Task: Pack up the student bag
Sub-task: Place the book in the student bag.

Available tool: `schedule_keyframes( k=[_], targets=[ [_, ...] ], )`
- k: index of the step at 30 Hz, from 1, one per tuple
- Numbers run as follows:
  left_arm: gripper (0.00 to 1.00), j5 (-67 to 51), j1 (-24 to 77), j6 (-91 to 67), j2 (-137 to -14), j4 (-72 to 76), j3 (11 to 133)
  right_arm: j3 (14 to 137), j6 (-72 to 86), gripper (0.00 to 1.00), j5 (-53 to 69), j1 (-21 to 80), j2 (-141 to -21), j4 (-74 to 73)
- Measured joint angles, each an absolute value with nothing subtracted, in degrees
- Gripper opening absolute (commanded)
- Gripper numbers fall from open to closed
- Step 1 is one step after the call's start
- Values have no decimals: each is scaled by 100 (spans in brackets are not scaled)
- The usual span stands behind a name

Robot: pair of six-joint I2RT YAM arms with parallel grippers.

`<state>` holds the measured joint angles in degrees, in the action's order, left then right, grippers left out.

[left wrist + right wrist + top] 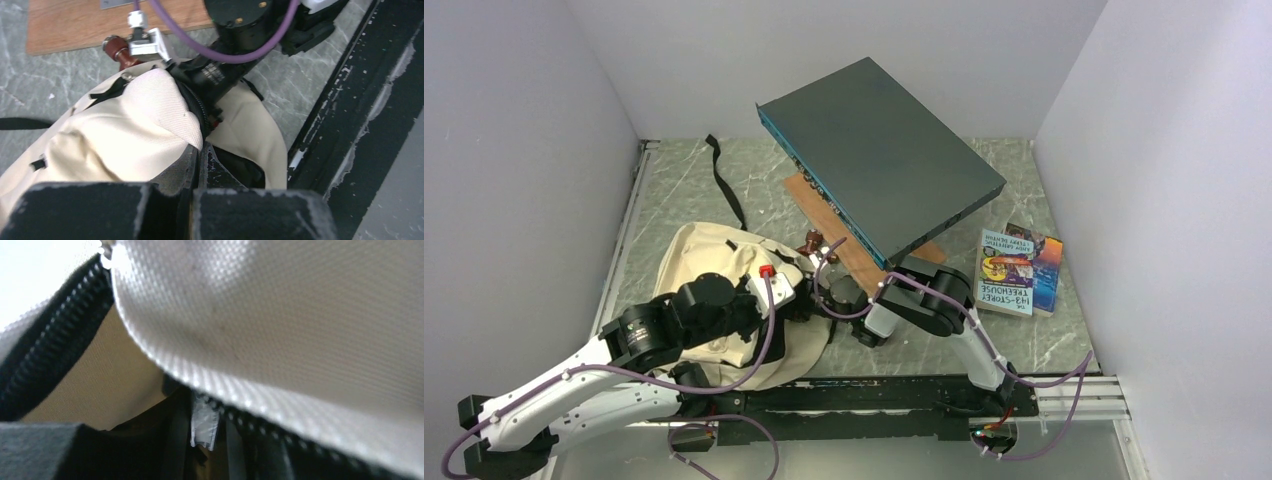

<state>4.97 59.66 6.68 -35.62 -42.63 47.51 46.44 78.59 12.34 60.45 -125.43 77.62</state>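
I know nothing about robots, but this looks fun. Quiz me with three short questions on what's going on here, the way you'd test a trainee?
1. True or false: the books are already inside the student bag.
2. What is the left pincer shut on? A) the bag's opening edge B) a book C) a water bottle
3. How many books lie on the table?

Key: 1 false, they lie out on the table, apart from the bag. 2 A. 3 two.
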Motion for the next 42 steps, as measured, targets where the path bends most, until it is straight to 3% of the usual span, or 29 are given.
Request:
schedule_keyframes(
  k=[5, 9, 12, 19, 21, 25, 29, 33, 40, 42],
  targets=[
    [0, 902, 5968, 668, -3459, -4261, 4748, 4163, 7813, 64, 1109, 5959, -12523, 8106],
    [0, 1068, 5970, 663, -3398, -4222, 4709, 3778, 7778, 78, 1024, 5944, -12261, 8291],
    [0, 1151, 5970, 659, -3369, -4185, 4654, 3546, 7669, 82, 976, 5942, -11939, 8270],
    [0, 1380, 5970, 661, -3317, -4012, 4536, 3216, 7511, 82, 816, 5911, -11098, 7640],
    [0, 1435, 5970, 663, -3308, -4007, 4534, 3116, 7505, 76, 766, 5927, -10945, 7382],
    [0, 1448, 5970, 661, -3297, -4005, 4534, 3098, 7419, 52, 709, 5975, -10803, 6945],
    [0, 1417, 5970, 635, -3297, -3986, 4534, 3450, 7332, 2, 705, 6007, -10960, 6632],
    [0, 1352, 5970, 589, -3304, -3922, 4534, 3881, 7472, 0, 631, 6045, -11378, 6790],
    [0, 1212, 5970, 526, -3319, -3924, 4534, 3339, 7767, 1, 325, 6136, -11625, 7688],
    [0, 1146, 5970, 530, -3321, -3922, 4534, 3435, 7771, 16, 290, 6176, -11692, 7719]
  ],
)
